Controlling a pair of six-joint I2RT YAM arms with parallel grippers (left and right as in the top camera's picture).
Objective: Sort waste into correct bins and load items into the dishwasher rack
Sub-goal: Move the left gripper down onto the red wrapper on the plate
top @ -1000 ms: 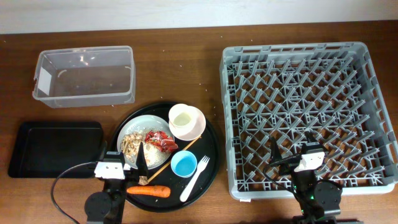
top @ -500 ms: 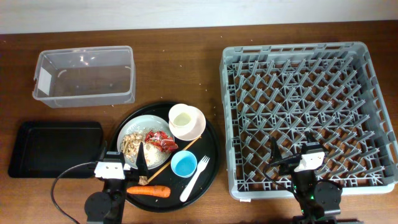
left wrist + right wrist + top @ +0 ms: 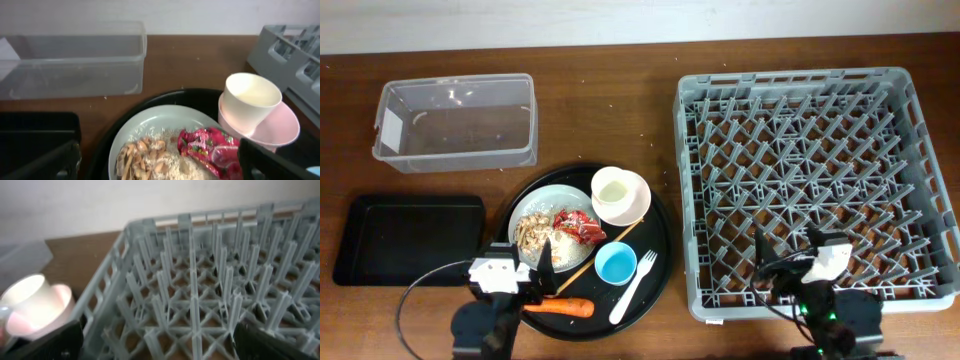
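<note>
A round black tray (image 3: 660, 240) holds a white plate (image 3: 523, 212) with beige nut shells (image 3: 529, 232) and a crumpled red wrapper (image 3: 578, 226). It also holds a white cup (image 3: 615, 188) inside a cream-pink bowl (image 3: 640, 205), a light-blue cup (image 3: 616, 264), a white fork (image 3: 633, 285), a wooden stick (image 3: 603, 253) and an orange carrot (image 3: 560, 307). My left gripper (image 3: 517, 264) is open and empty just in front of the plate (image 3: 150, 122), with the wrapper (image 3: 210, 147) beyond its fingers (image 3: 160, 170). My right gripper (image 3: 792, 262) is open and empty over the front of the grey rack (image 3: 800, 150). I see no tissue.
The clear tub (image 3: 455, 122) stands at the back left and is empty. The shallow black rectangular tray (image 3: 408, 238) lies left of the round tray. The rack's upright pegs (image 3: 200, 280) fill the right wrist view, with the white cup (image 3: 27, 297) at its left edge.
Both arms have shifted slightly at the front edge: the left gripper turned a little, and the right one moved slightly toward the front and tilted. Nothing was taken hold of.
</note>
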